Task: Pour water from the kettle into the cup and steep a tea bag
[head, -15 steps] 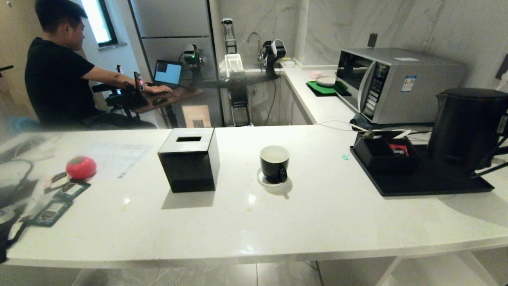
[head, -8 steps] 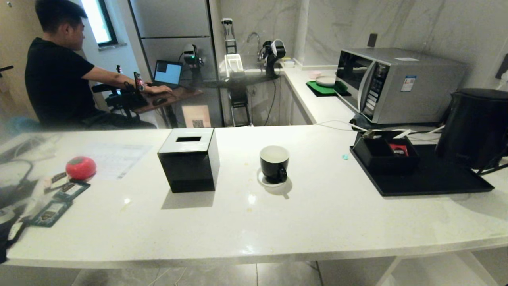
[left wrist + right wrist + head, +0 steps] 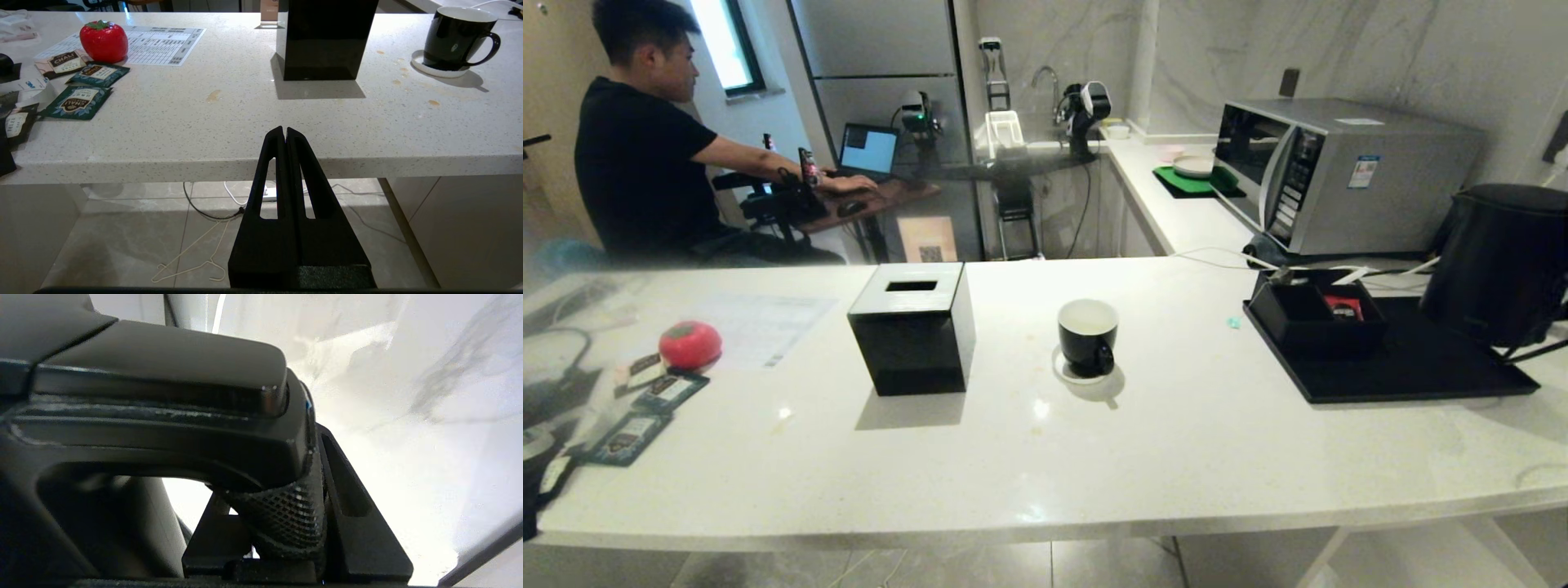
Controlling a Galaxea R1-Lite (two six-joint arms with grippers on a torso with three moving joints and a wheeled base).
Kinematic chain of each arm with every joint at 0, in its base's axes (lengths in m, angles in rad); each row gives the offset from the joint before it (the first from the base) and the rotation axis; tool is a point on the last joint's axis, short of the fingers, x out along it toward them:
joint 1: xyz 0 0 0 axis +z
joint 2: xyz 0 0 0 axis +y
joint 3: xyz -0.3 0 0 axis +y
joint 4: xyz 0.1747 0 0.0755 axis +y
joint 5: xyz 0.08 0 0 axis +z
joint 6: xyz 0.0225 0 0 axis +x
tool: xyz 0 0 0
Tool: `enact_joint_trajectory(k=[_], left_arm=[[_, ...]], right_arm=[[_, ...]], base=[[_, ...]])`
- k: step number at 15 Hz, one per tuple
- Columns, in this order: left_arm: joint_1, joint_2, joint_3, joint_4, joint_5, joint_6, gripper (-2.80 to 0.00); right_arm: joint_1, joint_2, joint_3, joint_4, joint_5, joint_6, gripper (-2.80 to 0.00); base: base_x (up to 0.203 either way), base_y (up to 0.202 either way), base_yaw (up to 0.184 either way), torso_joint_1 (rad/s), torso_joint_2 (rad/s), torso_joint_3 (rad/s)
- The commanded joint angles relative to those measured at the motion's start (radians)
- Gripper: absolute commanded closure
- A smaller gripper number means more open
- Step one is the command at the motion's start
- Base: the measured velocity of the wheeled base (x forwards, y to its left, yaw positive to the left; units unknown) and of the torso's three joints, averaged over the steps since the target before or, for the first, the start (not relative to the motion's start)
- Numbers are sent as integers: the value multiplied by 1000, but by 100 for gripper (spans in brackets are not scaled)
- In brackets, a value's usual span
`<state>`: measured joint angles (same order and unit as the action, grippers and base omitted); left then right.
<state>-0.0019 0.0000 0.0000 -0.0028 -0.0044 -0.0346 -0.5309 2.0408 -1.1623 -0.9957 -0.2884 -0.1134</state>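
kettle (image 3: 1499,265) shifted right | right fingers (image 3: 359,522) clamp its handle | left fingers (image 3: 284,141) closed

Left gripper (image 3: 284,132): two matte black plastic fingers (image 3: 269,179), long tapered wedges, each with elongated slot cut through; broad blocky base, textured foam-like pad at lower edge.
Right gripper (image 3: 286,522): same matte black wedge fingers (image 3: 355,522), slotted; flat black base bar across bottom.

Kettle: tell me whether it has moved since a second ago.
Yes. The kettle, gripped by the right gripper, has shifted rightward, away from the compartment box on the black tray.
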Motion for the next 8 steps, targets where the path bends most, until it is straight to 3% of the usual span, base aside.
enact_joint_trajectory(k=[1,8], left_arm=[[0,0,0,0,0,-1,0],[0,0,0,0,0,-1,0]], right_arm=[[-11,36,-6,-7,-2,-2,0],[-23,123,-28,-63,-3,35,0]], base=[[0,0,0,0,0,0],[0,0,0,0,0,0]])
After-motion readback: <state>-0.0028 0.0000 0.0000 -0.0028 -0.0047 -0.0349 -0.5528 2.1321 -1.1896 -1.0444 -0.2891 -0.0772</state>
